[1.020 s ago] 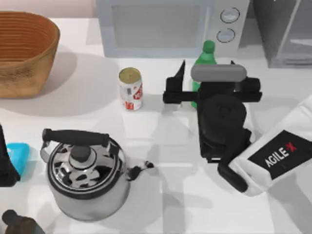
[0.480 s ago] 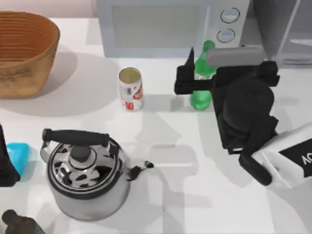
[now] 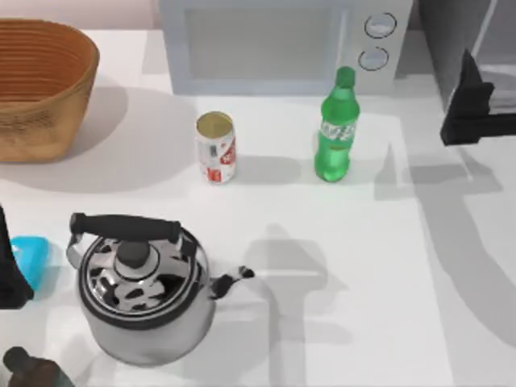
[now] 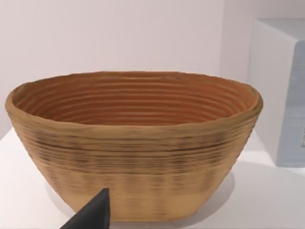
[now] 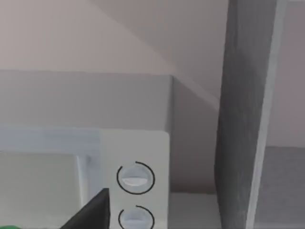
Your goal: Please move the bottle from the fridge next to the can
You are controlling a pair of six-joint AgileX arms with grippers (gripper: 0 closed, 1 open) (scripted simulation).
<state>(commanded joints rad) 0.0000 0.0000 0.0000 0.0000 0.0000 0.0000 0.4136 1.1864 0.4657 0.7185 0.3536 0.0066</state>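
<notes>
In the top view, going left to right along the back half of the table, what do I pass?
Basket → can → bottle → right gripper at the right edge, in front of the fridge.

wicker basket (image 3: 36, 85), microwave (image 3: 274, 44), steel kettle (image 3: 141, 294)

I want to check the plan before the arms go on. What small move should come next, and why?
Probably the right hand should just retreat to rest. The bottle stands upright on the table, outside the fridge, with nothing gripping it, to the right of the can with a gap between them, so the placing looks done.
</notes>
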